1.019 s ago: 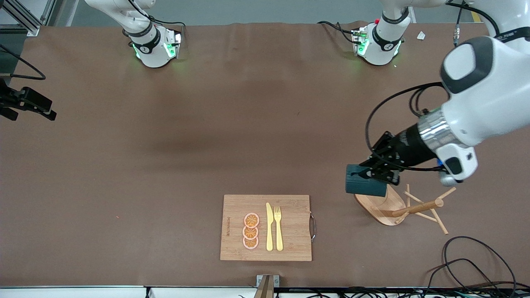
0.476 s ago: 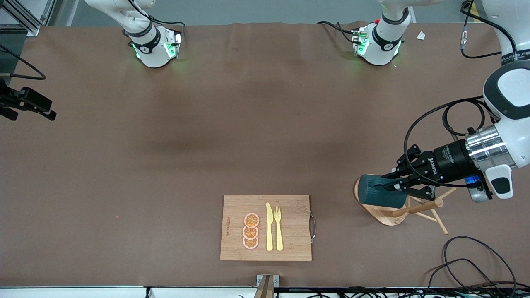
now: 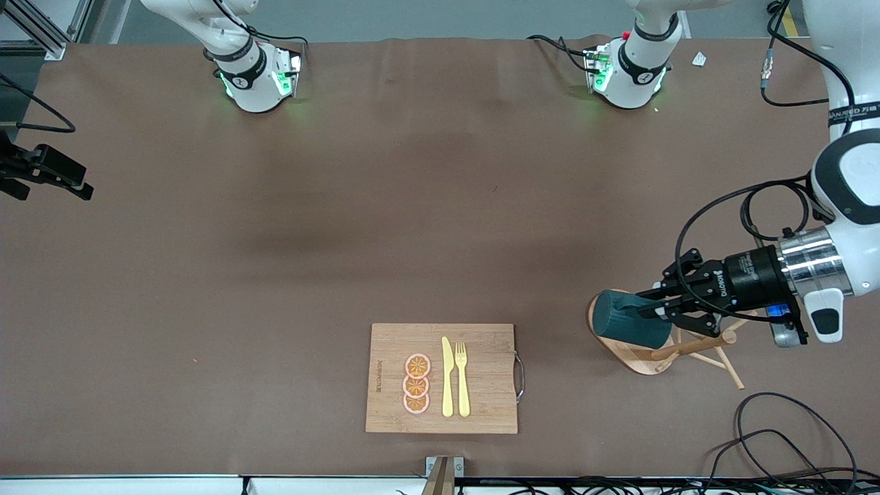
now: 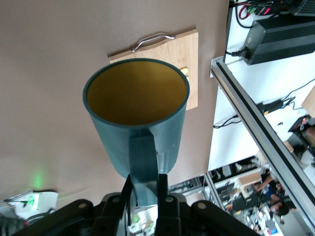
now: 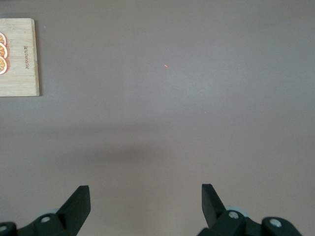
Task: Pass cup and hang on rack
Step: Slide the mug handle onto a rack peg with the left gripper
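My left gripper [image 3: 647,309] is shut on the handle of the dark teal cup [image 3: 629,322]. It holds the cup on its side in the air, over the oval base of the wooden rack [image 3: 636,359], with the bottom facing the right arm's end of the table. The rack's post and thin pegs [image 3: 715,347] lie partly under the gripper. In the left wrist view the cup [image 4: 138,113] shows its yellowish inside, and its handle sits between my left gripper's [image 4: 145,189] fingers. My right gripper [image 5: 142,201] is open and empty over bare table; it shows in its own wrist view and the front view.
A bamboo cutting board [image 3: 481,375] with orange slices, a yellow knife and a fork lies near the front edge, mid-table. Black cables [image 3: 784,433] coil near the front edge at the left arm's end. My black right gripper sticks in at the right arm's end.
My left arm has swung toward its own end of the table, carrying the cup from beside the rack's base to over it. The wrist has levelled out. The right arm has not moved.
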Controlling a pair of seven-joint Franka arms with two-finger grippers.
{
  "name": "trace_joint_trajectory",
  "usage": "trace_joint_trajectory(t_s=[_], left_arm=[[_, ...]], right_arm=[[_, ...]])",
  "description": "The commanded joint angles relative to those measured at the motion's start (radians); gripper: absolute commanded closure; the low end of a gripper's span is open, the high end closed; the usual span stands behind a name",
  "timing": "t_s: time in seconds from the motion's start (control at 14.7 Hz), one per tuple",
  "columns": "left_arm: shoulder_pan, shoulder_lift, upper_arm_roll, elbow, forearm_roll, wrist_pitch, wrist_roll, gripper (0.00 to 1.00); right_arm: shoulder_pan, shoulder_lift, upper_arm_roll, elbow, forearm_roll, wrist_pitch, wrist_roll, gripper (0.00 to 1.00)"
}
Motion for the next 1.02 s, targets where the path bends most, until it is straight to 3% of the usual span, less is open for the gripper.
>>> trace_joint_trajectory(t_s=[0.0, 0.54, 0.95], left_arm=[[0.038, 0.026, -0.007, 0.004, -0.033, -0.048, 0.098, 1.00], [0.092, 0.089, -0.006, 0.002, -0.069, -0.114, 0.330, 1.00], [0.087, 0.097, -0.006, 0.002, -0.069, -0.122, 0.167, 1.00]], right_arm=[[-0.013, -0.020, 0.008, -0.010, -0.013, -0.005, -0.006, 0.00], [-0.009, -0.018, 0.008, 0.001, -0.013, -0.003, -0.003, 0.00], [-0.018, -0.015, 0.007, 0.003, -0.014, 0.000, -0.016, 0.00]])
